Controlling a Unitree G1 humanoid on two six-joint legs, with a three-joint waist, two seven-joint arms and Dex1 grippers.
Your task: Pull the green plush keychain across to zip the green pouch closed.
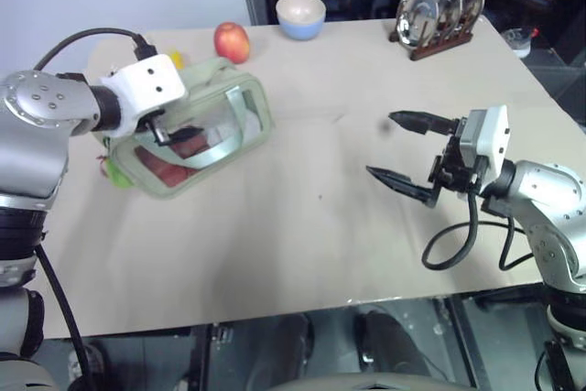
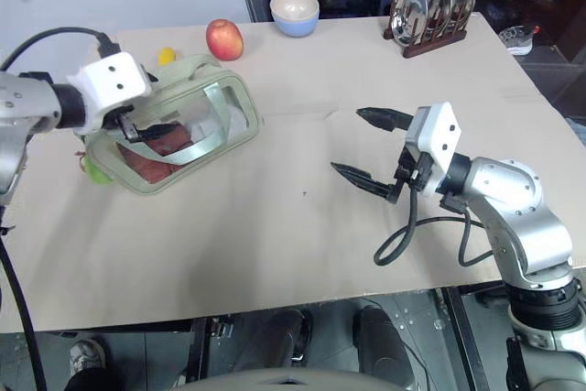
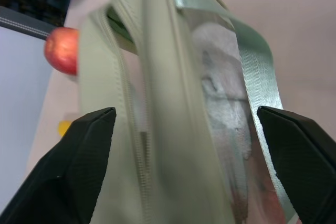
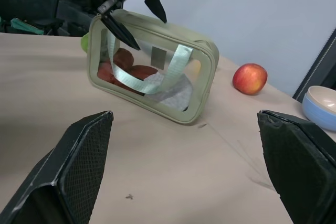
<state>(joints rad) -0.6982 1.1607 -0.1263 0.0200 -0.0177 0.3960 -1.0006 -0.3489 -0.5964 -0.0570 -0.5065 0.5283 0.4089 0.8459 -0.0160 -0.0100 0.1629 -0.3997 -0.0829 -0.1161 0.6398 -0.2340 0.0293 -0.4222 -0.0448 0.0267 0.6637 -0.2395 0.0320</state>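
The left gripper (image 4: pixel 126 11) stood with its jaws spread, straddling the top edge of the green pouch (image 1: pixel 229 130) near its left end; one finger lay against the clear front panel and the other behind the top. No grip on anything could be confirmed. The right gripper (image 1: pixel 407 153) hung wide open above the bare table (image 1: pixel 320 244), well apart from the pouch.

The green plush keychain (image 1: pixel 116 171) lay at the pouch's left end, low against the table, just beside the bag. Judged from this, the zipper pull sat at its starting end and the closing stroke was not yet done; the left wrist view showed the zipper track, but whether the teeth were parted could not be told.

The pouch stood upright on its base near the table's far left. Its long axis ran from the near left to the far right, towards the red apple (image 1: pixel 232 41), with the clear panel facing the right gripper.
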